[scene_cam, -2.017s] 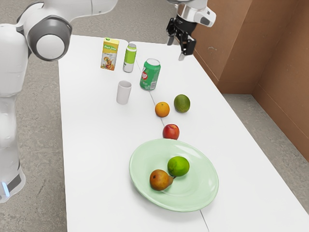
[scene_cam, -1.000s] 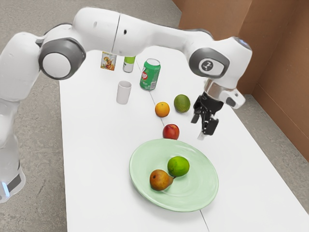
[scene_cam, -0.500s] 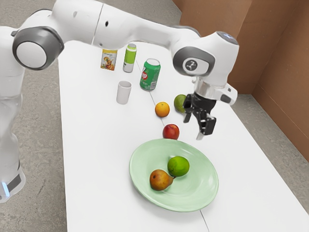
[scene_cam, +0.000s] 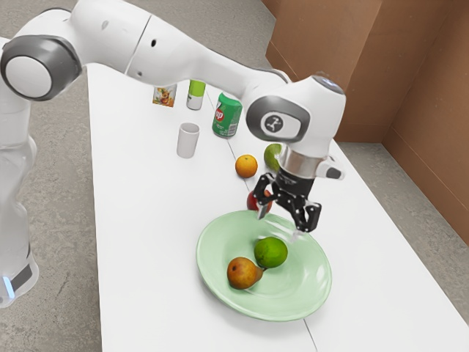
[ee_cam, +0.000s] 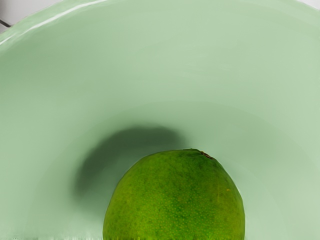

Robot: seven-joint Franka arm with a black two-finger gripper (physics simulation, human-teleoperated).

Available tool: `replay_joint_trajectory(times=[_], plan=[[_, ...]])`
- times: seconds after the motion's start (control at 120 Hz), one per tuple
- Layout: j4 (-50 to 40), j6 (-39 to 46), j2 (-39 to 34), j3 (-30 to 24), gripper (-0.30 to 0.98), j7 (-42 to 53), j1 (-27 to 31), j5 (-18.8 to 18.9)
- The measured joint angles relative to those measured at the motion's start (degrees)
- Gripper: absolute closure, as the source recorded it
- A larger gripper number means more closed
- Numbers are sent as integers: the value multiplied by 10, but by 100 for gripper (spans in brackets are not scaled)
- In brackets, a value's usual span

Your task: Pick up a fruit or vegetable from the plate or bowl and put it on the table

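Black two-finger gripper [scene_cam: 280, 224], its fingers spread apart, hangs over a pale green plate [scene_cam: 214, 246] bearing a lime [scene_cam: 271, 251] and, just beside it, a brown pear [scene_cam: 242, 273]. An orange [scene_cam: 246, 166], a green soda can [scene_cam: 226, 119] and a white cup [scene_cam: 187, 141] stand on the white table [scene_cam: 139, 220], apart from the plate.

lime [ee_cam: 175, 200] sitting in pale green plate [ee_cam: 225, 65], small brown stem scar showing. soft dark shadow on plate beside it. rim has glossy highlight, bits of white desk [ee_cam: 20, 7] beyond.
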Motion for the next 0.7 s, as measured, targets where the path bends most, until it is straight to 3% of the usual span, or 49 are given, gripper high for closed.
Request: replay_joint_trajectory(times=[0.7], plan=[[-40,20,0,-2,0,-121,-20,-6]])
